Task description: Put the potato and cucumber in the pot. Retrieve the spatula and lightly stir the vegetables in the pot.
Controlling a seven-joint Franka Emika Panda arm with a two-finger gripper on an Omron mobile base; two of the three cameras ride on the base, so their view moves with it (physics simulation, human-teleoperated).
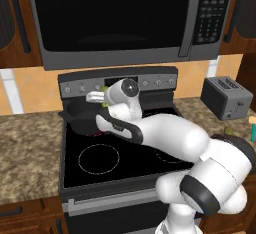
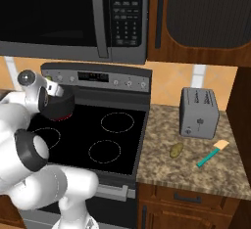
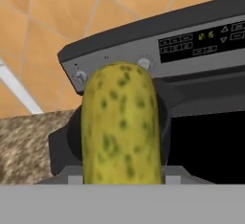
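Cucumber (image 3: 122,122) — short, yellow-green, mottled rind; judged light, stiff, somewhat slick, best pinched across its middle. The two-finger gripper (image 1: 102,98) is clamped on it, above the round dark grey pot (image 1: 82,112) on the stove's rear left burner — not yet inside.

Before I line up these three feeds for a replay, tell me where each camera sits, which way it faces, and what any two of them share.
Left base view: behind the arm's left, looking forward and down at the stove; the arm rises from lower right.
Right base view: behind its right, facing stove, toaster, potato and spatula; the arm rises at lower left.
Hand view: on the hand, looking along the claw, shut on the cucumber, toward the pot.
Shared: both base views show stove, pot, microwave.
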